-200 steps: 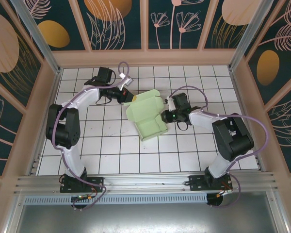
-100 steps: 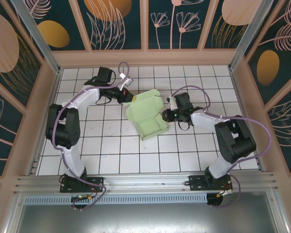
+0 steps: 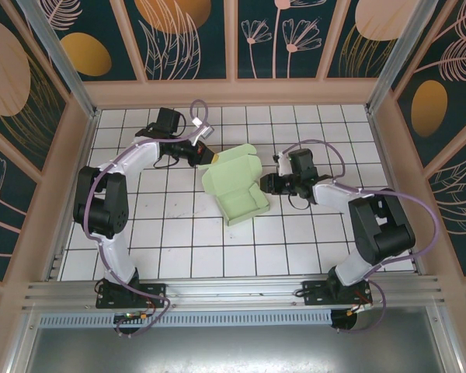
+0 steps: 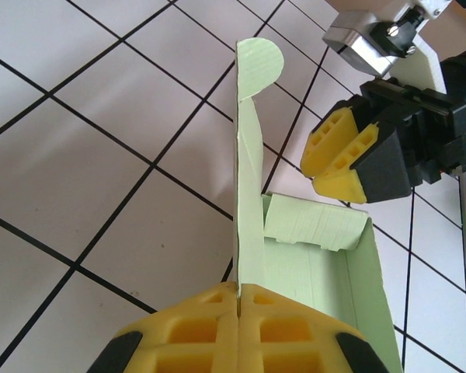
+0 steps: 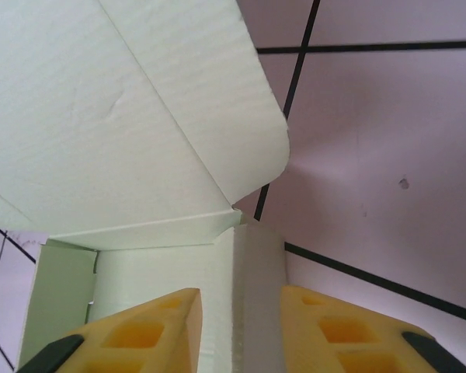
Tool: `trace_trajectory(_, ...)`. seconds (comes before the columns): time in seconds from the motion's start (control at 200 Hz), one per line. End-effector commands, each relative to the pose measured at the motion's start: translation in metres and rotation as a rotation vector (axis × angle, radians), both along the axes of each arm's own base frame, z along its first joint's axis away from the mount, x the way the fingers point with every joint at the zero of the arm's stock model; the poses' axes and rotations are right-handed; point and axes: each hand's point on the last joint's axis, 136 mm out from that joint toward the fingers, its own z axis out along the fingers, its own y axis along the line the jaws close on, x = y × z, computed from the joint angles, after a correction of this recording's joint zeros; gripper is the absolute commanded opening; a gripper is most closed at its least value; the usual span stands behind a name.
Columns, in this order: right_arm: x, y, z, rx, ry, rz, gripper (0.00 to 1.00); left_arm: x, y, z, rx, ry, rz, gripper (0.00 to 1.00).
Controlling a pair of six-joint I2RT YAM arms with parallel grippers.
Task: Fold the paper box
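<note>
While one paper box (image 3: 234,189) lies near the middle of the top view on the white gridded tabletop (image 3: 179,241), two sets of jaws flank it. The left jaws, at its upper left, are clamped on an upright flap (image 4: 248,179). The right jaws, at its right edge, stand narrowly parted astride a side wall (image 5: 252,287).

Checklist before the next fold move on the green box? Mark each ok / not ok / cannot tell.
1. Grip: left tool shut on the paper box: ok.
2. Shape: held flap straight, uncrumpled: ok.
3. Grip: right tool straddles a box wall, firm hold: cannot tell.
4. Seating: inner end flap lying flat: not ok, it curls.
5. Support: box resting on the table: ok.
6. Clearance: tools apart from each other: ok.
</note>
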Motion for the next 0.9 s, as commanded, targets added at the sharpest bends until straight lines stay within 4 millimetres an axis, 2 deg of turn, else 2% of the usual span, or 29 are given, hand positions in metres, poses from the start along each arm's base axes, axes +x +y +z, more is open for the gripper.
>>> trace_trajectory(0.0, -0.006, 0.006, -0.005, 0.053, 0.034, 0.031, 0.29, -0.007, -0.001, 0.008, 0.000, -0.035, -0.022, 0.03)
trace_trajectory(0.39, -0.014, 0.006, -0.027, 0.043, 0.090, 0.054, 0.24, -0.007, -0.002, 0.009, -0.001, -0.038, -0.025, 0.03)
trace_trajectory(0.576, -0.017, 0.003, -0.035, 0.016, 0.105, 0.051, 0.17, -0.007, -0.002, 0.009, 0.000, -0.038, -0.024, 0.03)
trace_trajectory(0.691, -0.019, 0.002, -0.042, -0.042, 0.101, 0.063, 0.15, -0.007, -0.002, 0.010, -0.003, -0.039, -0.025, 0.03)
trace_trajectory(0.891, -0.019, 0.002, -0.055, -0.246, 0.064, 0.055, 0.08, -0.008, -0.003, 0.011, 0.000, -0.041, -0.024, 0.03)
